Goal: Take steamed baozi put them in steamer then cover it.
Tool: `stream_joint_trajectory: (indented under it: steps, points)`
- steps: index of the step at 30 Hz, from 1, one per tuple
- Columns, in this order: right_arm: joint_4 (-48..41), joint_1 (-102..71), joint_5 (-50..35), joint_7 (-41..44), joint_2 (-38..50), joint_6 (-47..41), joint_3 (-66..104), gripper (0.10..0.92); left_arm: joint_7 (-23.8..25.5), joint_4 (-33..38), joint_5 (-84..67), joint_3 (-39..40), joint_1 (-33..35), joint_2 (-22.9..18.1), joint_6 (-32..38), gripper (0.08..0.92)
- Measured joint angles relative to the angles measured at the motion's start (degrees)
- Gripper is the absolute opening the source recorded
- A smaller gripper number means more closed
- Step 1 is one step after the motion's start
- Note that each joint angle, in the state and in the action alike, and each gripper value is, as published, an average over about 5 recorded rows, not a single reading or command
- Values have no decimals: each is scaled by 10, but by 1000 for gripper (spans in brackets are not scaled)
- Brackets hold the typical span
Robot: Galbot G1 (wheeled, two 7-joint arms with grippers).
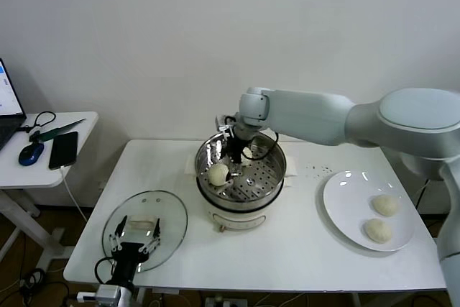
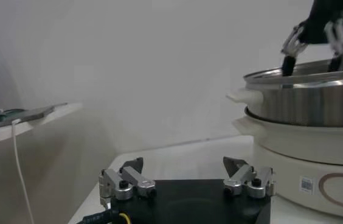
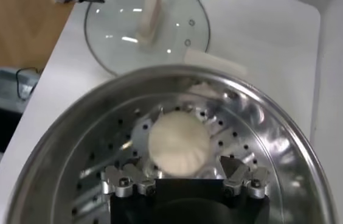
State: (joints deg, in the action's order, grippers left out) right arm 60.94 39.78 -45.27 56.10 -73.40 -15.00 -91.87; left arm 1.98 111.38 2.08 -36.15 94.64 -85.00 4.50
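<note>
Head view shows the white table [image 1: 287, 249] carrying the steamer [image 1: 241, 177] at its centre, a white plate [image 1: 345, 210] toward the robot's right, and the glass cover [image 1: 169, 213] lying flat toward its left. The right arm reaches over the steamer, and the right gripper [image 1: 238, 157] hangs inside the pot with its jaws spread and holding nothing. One baozi [image 1: 218, 173] rests on the perforated tray just beside those fingers; the right wrist view shows it between the parted fingertips, not clamped. Two more baozi [image 1: 384, 205] lie on the plate. The left gripper [image 1: 136, 239] hovers over the cover, jaws released. A side table [image 1: 79, 131] holds a phone [image 1: 63, 149] and mouse [image 1: 31, 153].
</note>
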Motion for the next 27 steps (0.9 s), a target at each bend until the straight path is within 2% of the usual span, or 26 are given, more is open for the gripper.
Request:
stream_joint_trajectory:
  steps: [14, 21, 27]
  points:
    - [127, 79, 116, 54, 239, 48, -38, 823, -1, 4, 4, 4, 2, 0, -4, 823]
    - [159, 12, 223, 62, 361, 65, 9, 823, -3, 8, 8, 7, 7, 0, -7, 823]
    - [160, -84, 311, 68, 431, 82, 78, 823, -3, 10, 11, 3, 12, -1, -9, 823]
